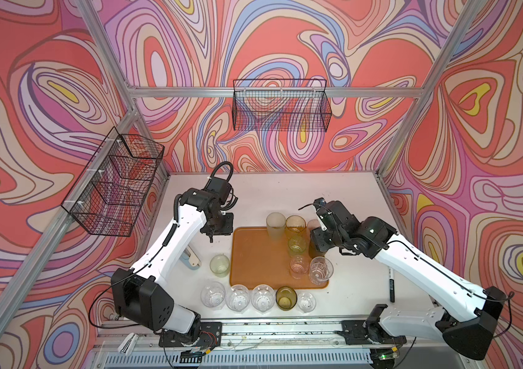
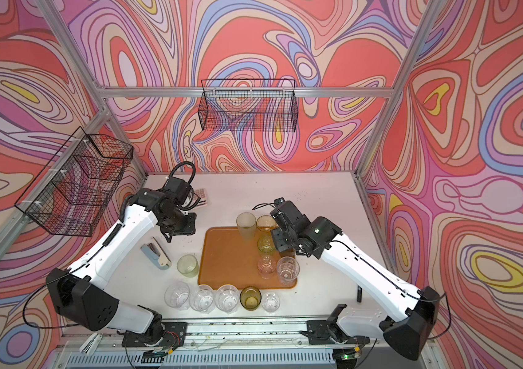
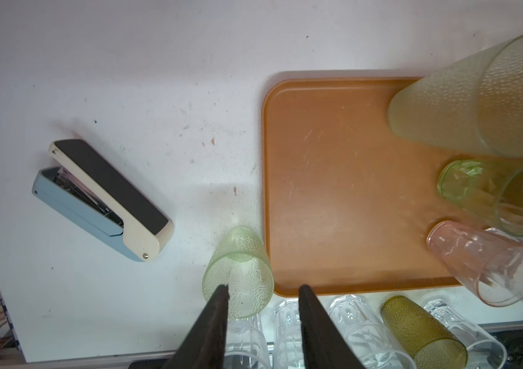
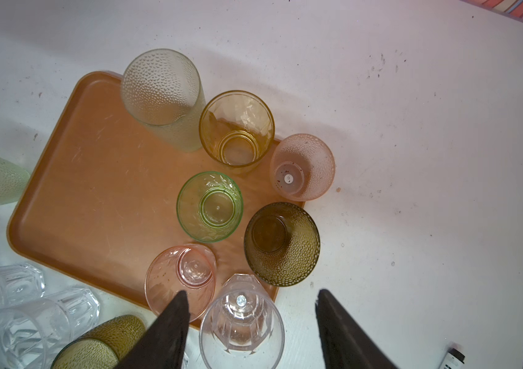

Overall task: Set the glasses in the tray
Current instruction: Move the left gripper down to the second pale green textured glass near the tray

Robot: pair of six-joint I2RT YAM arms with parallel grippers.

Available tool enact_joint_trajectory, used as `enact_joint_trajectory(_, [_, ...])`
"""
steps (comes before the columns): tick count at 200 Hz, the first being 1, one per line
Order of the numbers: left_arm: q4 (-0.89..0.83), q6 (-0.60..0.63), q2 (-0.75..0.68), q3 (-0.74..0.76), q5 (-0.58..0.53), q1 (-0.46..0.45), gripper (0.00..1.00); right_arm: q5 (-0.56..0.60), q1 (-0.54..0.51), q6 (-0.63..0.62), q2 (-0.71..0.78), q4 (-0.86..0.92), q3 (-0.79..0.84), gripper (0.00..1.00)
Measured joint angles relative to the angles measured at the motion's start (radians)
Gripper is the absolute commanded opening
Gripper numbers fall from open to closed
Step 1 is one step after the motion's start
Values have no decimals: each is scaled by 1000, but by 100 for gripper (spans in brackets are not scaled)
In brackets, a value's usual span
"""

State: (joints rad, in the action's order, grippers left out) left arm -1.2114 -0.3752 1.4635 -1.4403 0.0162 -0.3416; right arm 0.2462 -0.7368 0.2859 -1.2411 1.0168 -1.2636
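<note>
The tray (image 1: pixel 253 255) is laid flat on the white table (image 1: pixel 349 198), near its middle. Seven glasses are stood on the tray's right part. The tall frosted glass (image 1: pixel 275 225) and the amber glass (image 1: pixel 295 225) are set at the far edge. The green glass (image 1: pixel 297 245) is placed just nearer than the amber one, and the pink glass (image 1: pixel 299 265) nearer still. The clear faceted glass (image 1: pixel 320 270) is stood at the near right corner, just beside the pink glass. In the right wrist view a dotted pink glass (image 4: pixel 302 166) and a dotted olive glass (image 4: pixel 282 243) are seen along the tray's right edge.

Off the tray, a pale green glass (image 1: pixel 220 264) is stood on the table just left of the tray's left edge. A row of five glasses is lined up along the near edge: three clear glasses (image 1: pixel 238 297), an olive glass (image 1: pixel 285 297) and a small clear glass (image 1: pixel 306 302).

The left gripper (image 3: pixel 263 292) is held above the table left of the tray's far corner; its jaws are parted narrowly and nothing is held between them. The right gripper (image 4: pixel 252 297) is held above the tray's right side; its jaws are spread wide and nothing is gripped.

A stapler (image 3: pixel 103 198) is laid left of the tray, and a black marker (image 1: pixel 391 284) is laid to the right.
</note>
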Motion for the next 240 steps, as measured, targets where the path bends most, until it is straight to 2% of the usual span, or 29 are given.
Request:
enact_joint_trajectory(141, [-54, -79, -196, 288, 11, 89, 41, -6, 0, -10, 0, -2, 0, 65])
enact_joint_trajectory(240, [27, -128, -202, 423, 66, 134, 38, -72, 0, -37, 30, -16, 0, 66])
